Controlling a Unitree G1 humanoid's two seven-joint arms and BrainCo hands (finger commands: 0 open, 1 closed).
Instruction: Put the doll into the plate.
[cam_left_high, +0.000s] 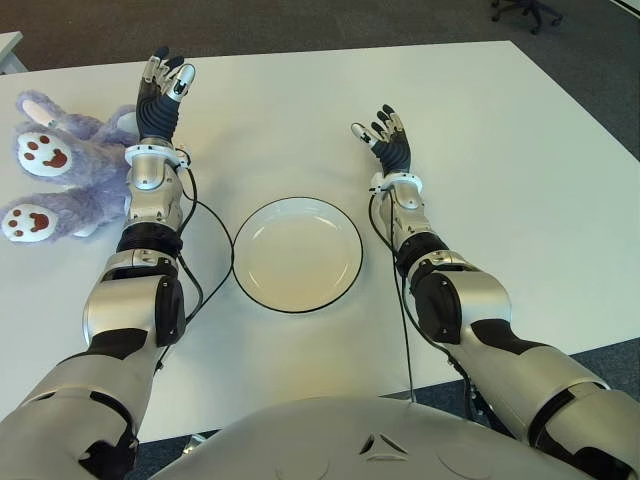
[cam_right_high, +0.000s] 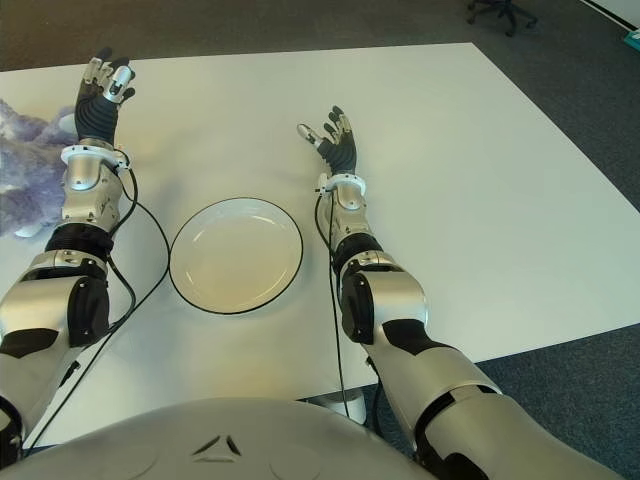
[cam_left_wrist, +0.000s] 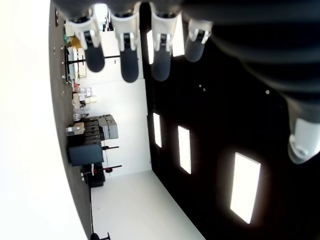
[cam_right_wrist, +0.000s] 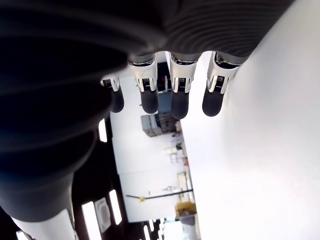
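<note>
Doll lies beside open left hand, apart from plate.

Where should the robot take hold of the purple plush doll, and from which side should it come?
Probably the soft body of the purple plush doll, between its two legs with white paw soles. It lies at the table's left edge, just left of the open left hand, so that hand could come from the right, fingers over the body. The white round plate is empty; the right hand shows beyond it, open.
</note>
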